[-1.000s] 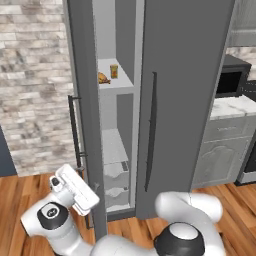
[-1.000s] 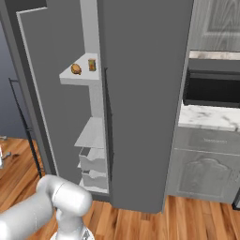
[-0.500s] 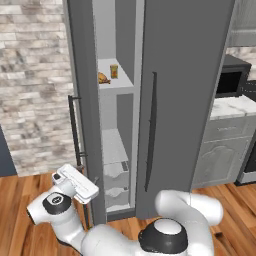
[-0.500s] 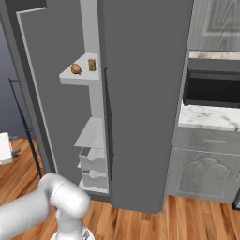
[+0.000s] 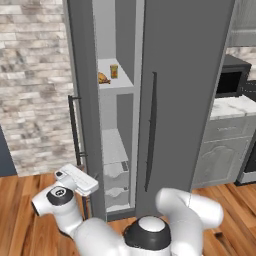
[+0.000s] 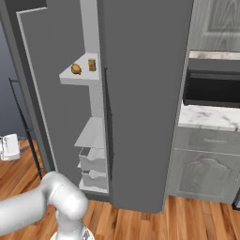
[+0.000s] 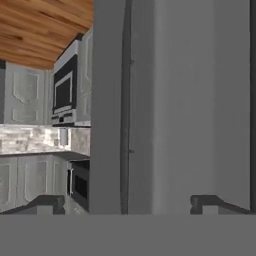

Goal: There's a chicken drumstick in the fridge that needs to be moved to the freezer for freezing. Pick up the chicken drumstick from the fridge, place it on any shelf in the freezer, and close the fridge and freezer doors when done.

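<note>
Your base views show the chicken drumstick [image 5: 103,78] on an upper shelf [image 6: 79,76] beside an orange carton [image 5: 114,71], while your hand view shows the gripper [image 7: 127,204] spread open facing a grey door [image 7: 200,100].

drumstick [image 5: 103,78] on shelf [image 5: 122,82] — door [image 6: 56,98] ajar

A pale grey shelf [image 5: 117,80] [image 6: 80,76] high in the open compartment carries two things side by side, apart: the drumstick [image 5: 103,78] [image 6: 76,69] and a small upright orange-yellow carton [image 5: 114,71] [image 6: 92,64]. A lower shelf [image 5: 113,147] [image 6: 91,133] sits above the drawers [image 5: 115,176] [image 6: 93,165]. The appliance stands on a wood floor [image 5: 20,215] [image 6: 154,220].
</note>
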